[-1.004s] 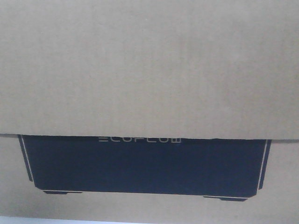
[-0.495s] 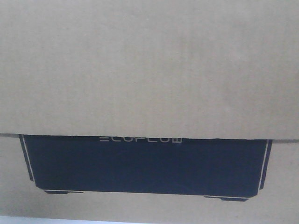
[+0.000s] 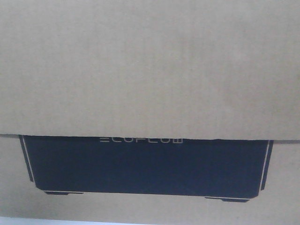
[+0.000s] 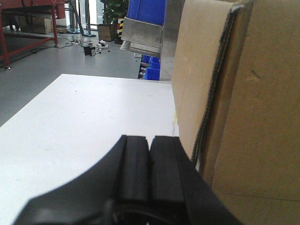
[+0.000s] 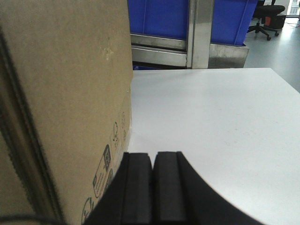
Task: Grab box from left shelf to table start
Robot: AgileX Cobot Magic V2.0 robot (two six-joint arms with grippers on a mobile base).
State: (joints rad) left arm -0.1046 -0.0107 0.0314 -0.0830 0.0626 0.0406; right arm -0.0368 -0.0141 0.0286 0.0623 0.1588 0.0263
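Note:
The brown cardboard box [image 3: 150, 70] fills the front view, its black ECOFLOW panel low in the frame. It stands on the white table [image 4: 84, 117]. My left gripper [image 4: 150, 140] is shut with nothing between its pads, and its right side lies close against the box's left side [image 4: 243, 108]. My right gripper [image 5: 153, 157] is likewise shut on nothing, close against the box's right side [image 5: 70, 93]. The left shelf's steel rails [image 5: 159, 47] show beyond the table's far edge.
Blue plastic bins [image 5: 159, 16] sit on the steel rack behind the table. A grey floor [image 4: 56, 56] with red-framed furniture lies to the far left. An office chair [image 5: 267, 18] stands at the far right. Bare white tabletop [image 5: 215, 117] extends right of the box.

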